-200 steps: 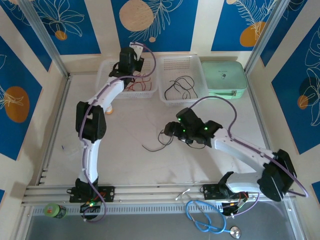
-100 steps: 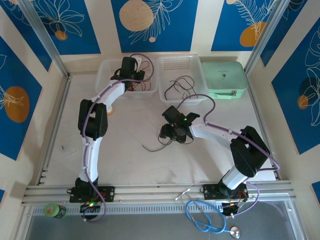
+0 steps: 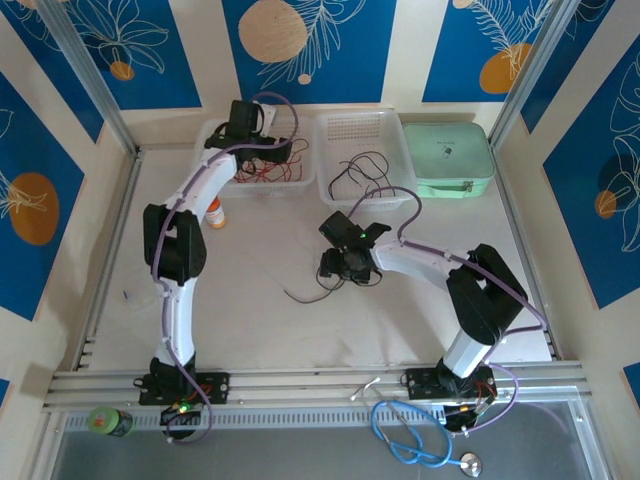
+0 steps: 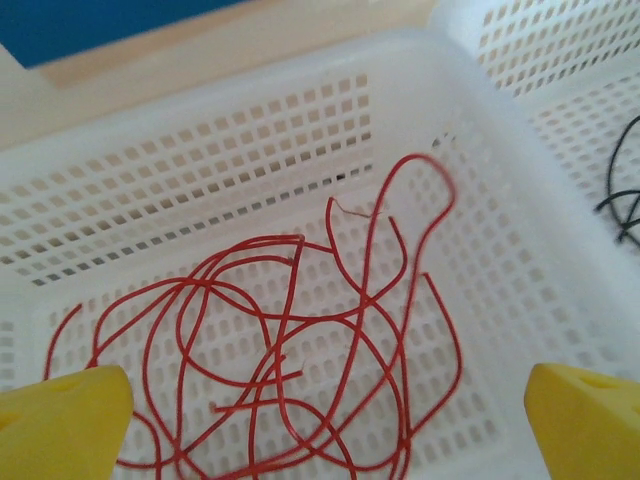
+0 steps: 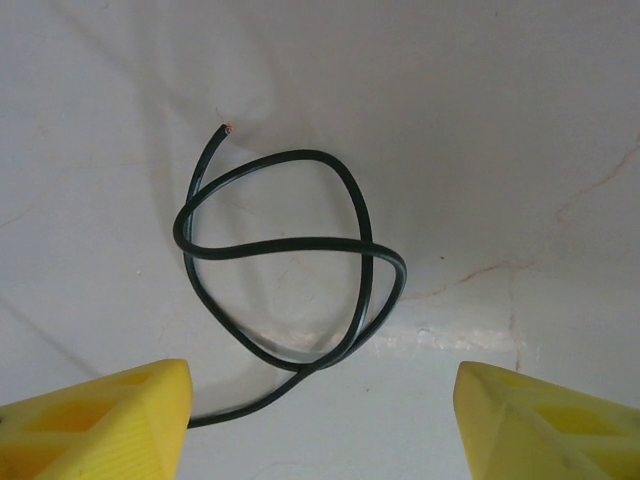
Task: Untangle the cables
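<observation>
Several red cables [image 4: 290, 350] lie tangled on the floor of the left white basket [image 4: 200, 170]. My left gripper [image 4: 330, 430] hovers open above them, its yellow fingertips [image 4: 60, 415] wide apart and holding nothing. From above, that gripper [image 3: 262, 152] sits over the same basket [image 3: 215, 135]. A looped black cable [image 5: 290, 260] lies on the white table, just ahead of my open right gripper [image 5: 320, 420]. In the overhead view that gripper [image 3: 338, 265] stands over the black cable [image 3: 305, 290] at mid-table. More black cables [image 3: 362, 172] rest in the right basket [image 3: 345, 125].
A mint green case [image 3: 450, 155] stands right of the baskets. A small orange-capped bottle [image 3: 214, 213] is beside the left arm. A light blue stethoscope [image 3: 415, 445] and a green bottle [image 3: 108, 421] lie beyond the front rail.
The left gripper came down over the red-cable basket. The right arm brought its gripper down over the black cable on the table.
</observation>
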